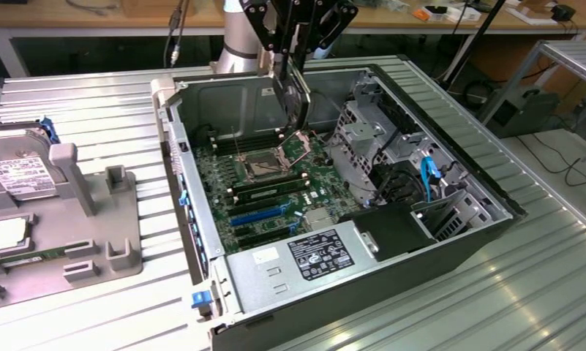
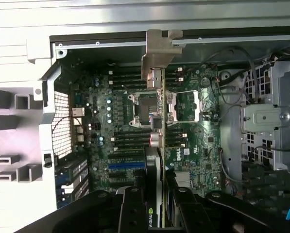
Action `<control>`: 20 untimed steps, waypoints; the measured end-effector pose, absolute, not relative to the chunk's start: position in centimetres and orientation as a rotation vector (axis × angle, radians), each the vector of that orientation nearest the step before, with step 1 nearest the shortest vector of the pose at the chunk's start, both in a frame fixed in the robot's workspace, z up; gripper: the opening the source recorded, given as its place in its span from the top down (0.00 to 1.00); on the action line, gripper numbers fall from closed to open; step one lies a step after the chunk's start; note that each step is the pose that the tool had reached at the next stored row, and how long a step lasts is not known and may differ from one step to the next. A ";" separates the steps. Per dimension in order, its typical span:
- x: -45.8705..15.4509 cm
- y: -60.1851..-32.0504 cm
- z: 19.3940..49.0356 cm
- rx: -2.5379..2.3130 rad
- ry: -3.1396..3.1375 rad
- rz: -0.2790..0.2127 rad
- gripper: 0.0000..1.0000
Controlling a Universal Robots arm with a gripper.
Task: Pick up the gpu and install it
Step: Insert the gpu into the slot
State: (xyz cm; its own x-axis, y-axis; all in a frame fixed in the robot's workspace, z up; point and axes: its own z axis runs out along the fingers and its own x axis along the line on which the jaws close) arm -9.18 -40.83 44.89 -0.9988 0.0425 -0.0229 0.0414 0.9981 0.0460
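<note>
My gripper [image 1: 295,45] hangs over the far end of an open computer case [image 1: 181,212], shut on the gpu [image 1: 295,102]. The card hangs edge-down above the motherboard [image 1: 312,191], over the CPU socket [image 1: 263,167]. In the wrist view the gpu [image 2: 157,141] runs edge-on as a thin green strip. Its silver bracket [image 2: 159,51] is at the end away from the black fingers [image 2: 131,206], which clamp it from both sides. A black shroud with a logo shows between the fingers. Blue expansion slots [image 1: 258,214] lie on the board closer to the power supply; the card is clear of them.
A grey power supply [image 1: 312,256] with a label fills the near end of the case. A metal drive cage [image 1: 366,139] and cables stand on the exterior view's right. A hard drive [image 1: 14,175] sits on a grey fixture [image 1: 68,241] at the exterior view's left.
</note>
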 end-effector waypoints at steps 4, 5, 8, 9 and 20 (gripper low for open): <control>-9.2 -40.8 44.9 -0.033 3.118 0.072 0.73; -9.2 -40.8 44.9 -0.048 3.118 0.072 0.73; -9.2 -40.8 44.9 -0.101 3.118 0.073 0.73; -9.2 -40.8 44.9 -0.138 3.117 0.073 0.73; -9.2 -40.8 44.9 -0.302 3.108 0.075 0.73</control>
